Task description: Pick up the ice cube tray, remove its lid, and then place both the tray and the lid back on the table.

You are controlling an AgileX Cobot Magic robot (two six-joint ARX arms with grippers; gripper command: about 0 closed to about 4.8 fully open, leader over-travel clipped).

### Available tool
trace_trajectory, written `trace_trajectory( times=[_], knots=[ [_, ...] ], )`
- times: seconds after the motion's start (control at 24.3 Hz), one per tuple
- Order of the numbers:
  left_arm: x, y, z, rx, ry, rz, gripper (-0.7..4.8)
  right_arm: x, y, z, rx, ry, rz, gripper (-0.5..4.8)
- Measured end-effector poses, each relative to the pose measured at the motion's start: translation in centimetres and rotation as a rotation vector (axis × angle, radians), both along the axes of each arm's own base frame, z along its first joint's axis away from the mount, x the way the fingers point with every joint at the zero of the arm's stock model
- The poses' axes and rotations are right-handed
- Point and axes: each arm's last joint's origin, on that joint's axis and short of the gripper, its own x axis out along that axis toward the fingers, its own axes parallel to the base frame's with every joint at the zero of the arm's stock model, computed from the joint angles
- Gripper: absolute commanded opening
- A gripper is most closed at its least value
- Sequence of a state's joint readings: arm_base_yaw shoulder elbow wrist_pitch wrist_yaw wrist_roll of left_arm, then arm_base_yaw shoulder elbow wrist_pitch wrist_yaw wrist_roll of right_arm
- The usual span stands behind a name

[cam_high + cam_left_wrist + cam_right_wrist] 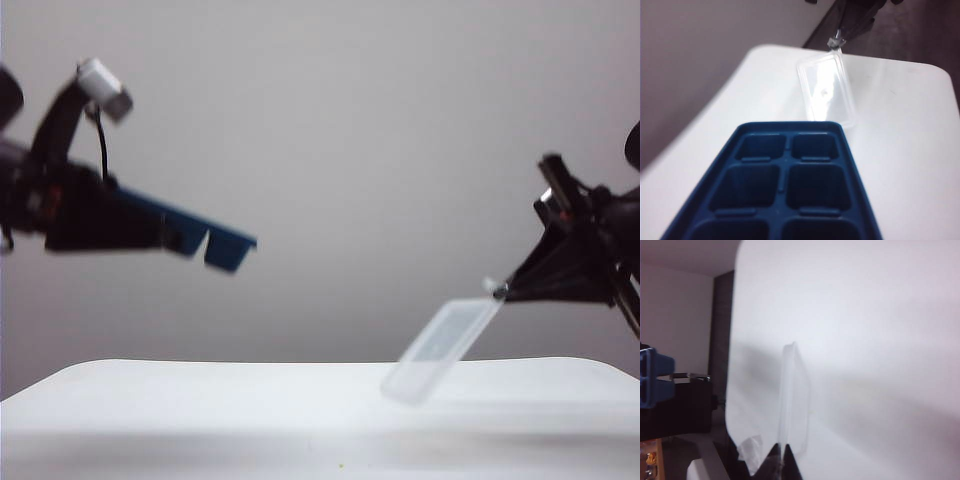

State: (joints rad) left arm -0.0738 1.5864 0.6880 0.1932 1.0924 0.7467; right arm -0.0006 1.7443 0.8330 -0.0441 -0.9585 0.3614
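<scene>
Left claw (190, 240), right claw (500, 290), white table (200, 410), grey wall (350, 150)

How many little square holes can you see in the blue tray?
6 can be seen in the ice cube tray, in two columns. The left gripper holds it above the table. The nearest two are cut off by the picture's edge, so more may be hidden.
</scene>
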Motion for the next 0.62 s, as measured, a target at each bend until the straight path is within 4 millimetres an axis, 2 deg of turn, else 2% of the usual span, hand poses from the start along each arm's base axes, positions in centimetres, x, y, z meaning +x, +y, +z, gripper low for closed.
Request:
trace_trajectory(
  times=[0.21,0.37,0.49,0.53,0.62],
  knots=[
    [0.9,-0.1,-4.1,0.004,0.111,0.001,2.11,0.5,0.0,-2.6,-0.021,0.059,-0.013,-0.06],
    [1.3,0.0,-6.0,0.028,0.135,0.023,2.12,0.5,-0.1,-4.4,-0.030,0.115,-0.019,-0.06],
    [1.4,0.4,-6.9,0.046,0.153,0.040,2.12,0.5,-0.1,-4.9,-0.053,0.131,-0.033,-0.04],
    [1.4,0.6,-7.2,0.051,0.153,0.047,2.14,0.5,-0.2,-5.0,-0.066,0.134,-0.042,0.07],
    [1.5,1.1,-7.5,0.062,0.162,0.070,2.16,0.7,-0.4,-4.9,-0.085,0.120,-0.059,0.86]
  ],
)
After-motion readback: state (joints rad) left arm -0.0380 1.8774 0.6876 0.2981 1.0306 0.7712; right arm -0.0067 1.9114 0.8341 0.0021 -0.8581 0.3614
